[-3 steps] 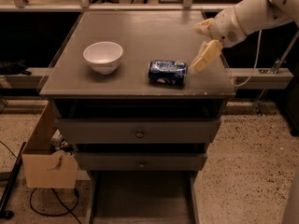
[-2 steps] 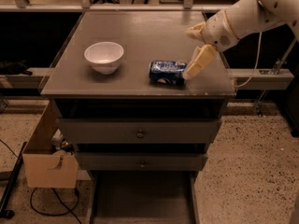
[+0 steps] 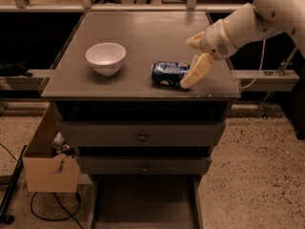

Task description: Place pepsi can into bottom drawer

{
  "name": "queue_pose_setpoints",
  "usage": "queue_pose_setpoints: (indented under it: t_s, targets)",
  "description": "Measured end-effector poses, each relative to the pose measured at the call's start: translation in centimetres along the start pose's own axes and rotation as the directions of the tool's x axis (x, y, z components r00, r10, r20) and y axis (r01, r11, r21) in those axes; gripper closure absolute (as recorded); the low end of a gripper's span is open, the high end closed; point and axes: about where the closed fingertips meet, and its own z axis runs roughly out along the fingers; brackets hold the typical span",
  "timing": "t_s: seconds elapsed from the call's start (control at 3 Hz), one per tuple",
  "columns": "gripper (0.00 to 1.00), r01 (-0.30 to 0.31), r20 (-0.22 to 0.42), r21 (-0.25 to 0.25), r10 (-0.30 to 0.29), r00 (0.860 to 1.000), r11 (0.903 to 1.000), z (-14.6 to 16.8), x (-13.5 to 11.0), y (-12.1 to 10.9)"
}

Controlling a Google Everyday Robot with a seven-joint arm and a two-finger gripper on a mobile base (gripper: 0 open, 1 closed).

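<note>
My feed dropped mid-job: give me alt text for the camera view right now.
The pepsi can lies on its side on the cabinet top, with the arm's open tool at its right end, not yet closed on it. A white bowl sits further left; below, the bottom drawer stands pulled out.

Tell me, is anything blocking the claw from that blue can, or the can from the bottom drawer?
Nothing visible. The gripper is right beside the pepsi can; the white bowl sits well aside, and the bottom drawer stands pulled out.

Claw (image 3: 187, 63) beside pepsi can (image 3: 167, 73), bowl (image 3: 106, 57) apart
</note>
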Motion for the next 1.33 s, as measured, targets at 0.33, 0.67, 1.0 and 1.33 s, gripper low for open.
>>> queue_pose_setpoints:
  t_s: [0.33, 0.67, 1.0, 1.33]
  targets:
    - [0.0, -0.063, -0.018, -0.029, 0.063, 0.998, 0.9976, 2.1, 2.1, 1.8]
    - [0.0, -0.1, -0.032, -0.045, 0.098, 0.995, 0.994, 3.8, 3.8, 2.7]
    - [0.27, -0.1, -0.033, -0.048, 0.099, 0.995, 0.9938, 3.9, 3.8, 2.8]
    - [0.5, -0.1, -0.033, -0.048, 0.099, 0.995, 0.9938, 3.9, 3.8, 2.8]
